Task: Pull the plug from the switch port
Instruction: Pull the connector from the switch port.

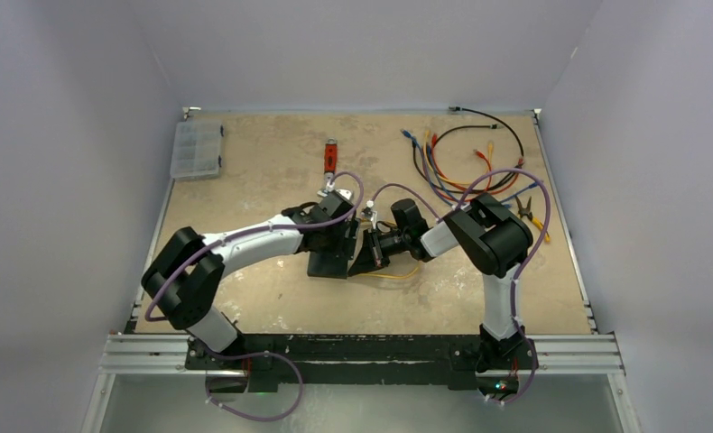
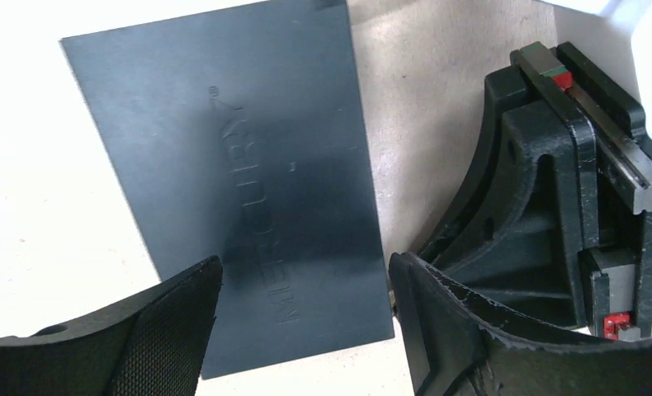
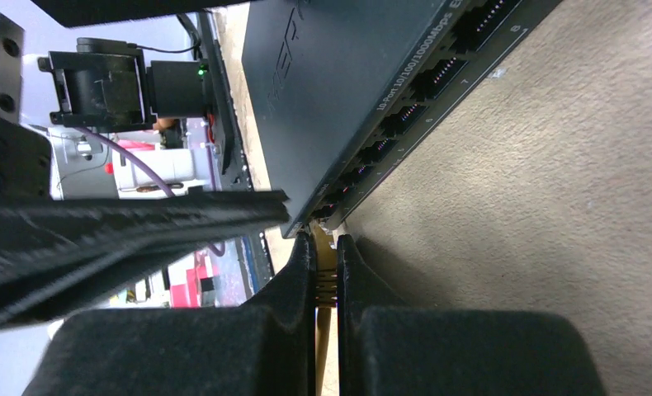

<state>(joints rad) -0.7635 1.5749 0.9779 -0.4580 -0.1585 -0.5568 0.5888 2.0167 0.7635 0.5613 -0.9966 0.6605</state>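
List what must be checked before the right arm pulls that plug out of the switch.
1. Right gripper shut on the plug: no, its fingers pinch the yellow cable just outside the port row.
2. Plug seated in the end port of the switch: ok, as far as the right wrist view shows.
3. Latch tab pressed: cannot tell, the fingers hide it.
4. Left gripper bracing the switch: cannot tell. It is open over the lid, and contact is not visible.
5. Slack in the yellow cable behind the plug: ok, it lies loose on the table.
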